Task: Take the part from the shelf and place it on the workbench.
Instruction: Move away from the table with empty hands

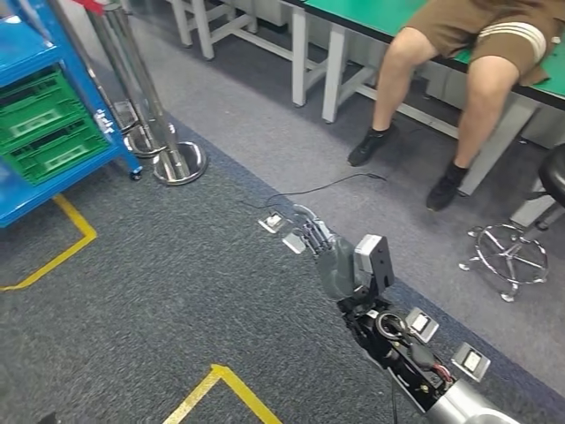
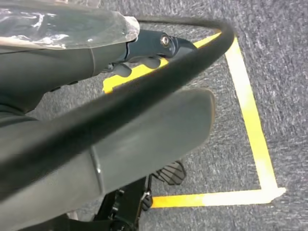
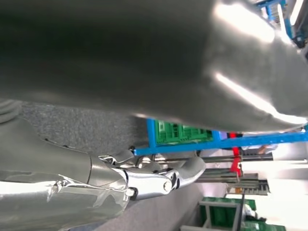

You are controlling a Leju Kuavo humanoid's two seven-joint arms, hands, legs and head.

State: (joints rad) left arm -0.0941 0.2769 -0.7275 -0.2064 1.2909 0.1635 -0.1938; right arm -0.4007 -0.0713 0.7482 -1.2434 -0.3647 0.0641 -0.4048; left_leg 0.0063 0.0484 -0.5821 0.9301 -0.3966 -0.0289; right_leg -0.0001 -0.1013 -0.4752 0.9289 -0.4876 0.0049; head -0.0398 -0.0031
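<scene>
Part location cannot be told: nothing recognisable as it lies in either hand or on the floor.

Head view: the right hand (image 1: 323, 250) reaches forward over grey carpet, fingers stretched out and holding nothing. The blue shelf (image 1: 66, 172) stands at far left with green crates (image 1: 40, 124) in it, well apart from the hand. The green-topped workbench (image 1: 346, 13) runs along the top right, and a person (image 1: 479, 88) sits on it.

Left wrist view: the left hand (image 2: 145, 125) hangs over carpet marked with yellow tape (image 2: 254, 130), thumb and dark fingers (image 2: 152, 45) apart, with nothing between them.

Right wrist view: the right hand's silver fingers (image 3: 181, 173) curl loosely, clear of the thumb and empty; the shelf and crates lie beyond.
</scene>
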